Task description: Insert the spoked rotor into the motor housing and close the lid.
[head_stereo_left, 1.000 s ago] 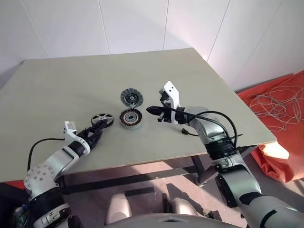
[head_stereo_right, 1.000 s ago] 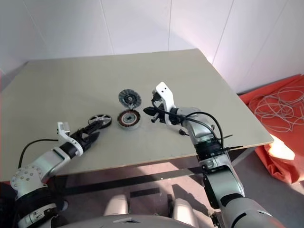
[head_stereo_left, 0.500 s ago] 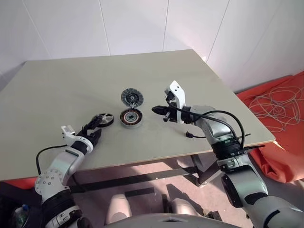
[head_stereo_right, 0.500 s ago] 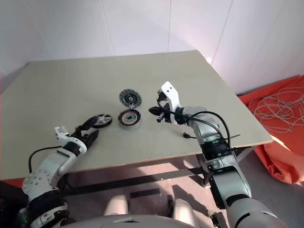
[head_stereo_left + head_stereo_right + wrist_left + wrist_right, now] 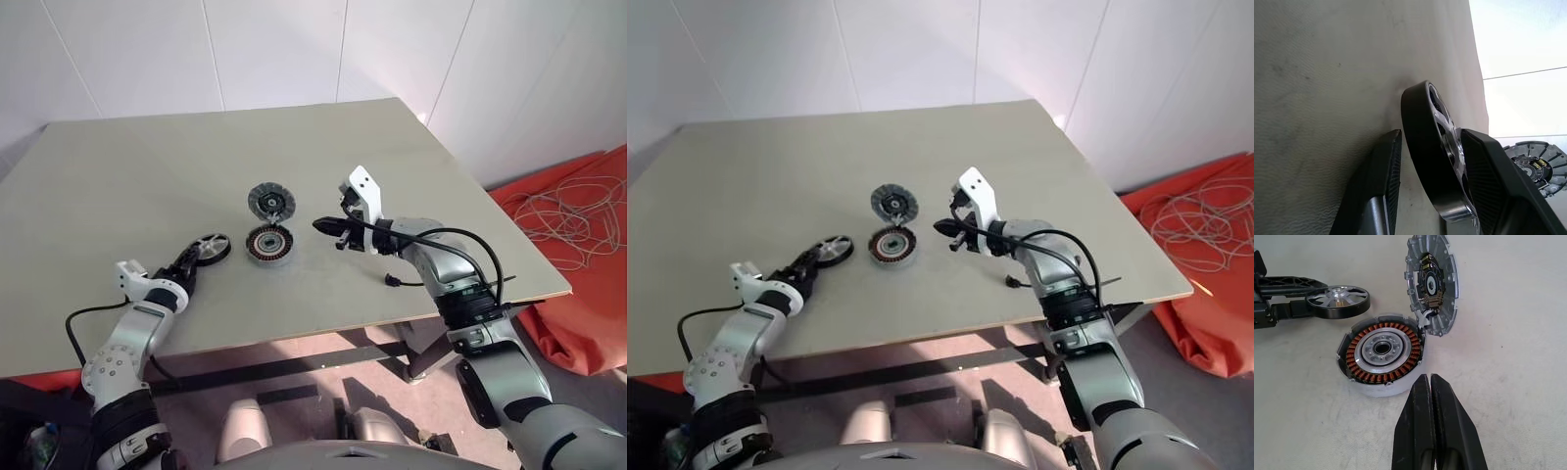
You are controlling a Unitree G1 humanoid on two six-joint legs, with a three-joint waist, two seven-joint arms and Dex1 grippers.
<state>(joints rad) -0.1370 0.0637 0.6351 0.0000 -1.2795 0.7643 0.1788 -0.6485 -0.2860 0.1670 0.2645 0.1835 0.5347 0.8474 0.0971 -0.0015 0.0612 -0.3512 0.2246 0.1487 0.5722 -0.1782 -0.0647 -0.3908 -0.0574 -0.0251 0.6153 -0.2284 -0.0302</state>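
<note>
The spoked rotor (image 5: 212, 247), a black ring with pale spokes, sits left of the motor housing (image 5: 270, 243) and looks slightly tipped up. My left gripper (image 5: 201, 254) is closing on the rotor, one finger (image 5: 1388, 166) on each side of its rim (image 5: 1420, 127). The housing (image 5: 1381, 352) lies open with its copper windings showing. Behind it, the ribbed grey lid (image 5: 1432, 284) leans tilted against its far edge. My right gripper (image 5: 1430, 379) is shut and holds nothing. It hovers just right of the housing and points at it.
The pale table (image 5: 147, 157) carries the parts near its middle, with its front edge (image 5: 323, 328) close to my arms. A black cable (image 5: 392, 282) hangs from my right forearm. On the floor to the right lie an orange cloth (image 5: 588, 255) and white cord.
My left gripper's fingers have partly closed from wide open around the rotor and are still closing, and the hand has turned. The right arm has shifted a little to the right.
</note>
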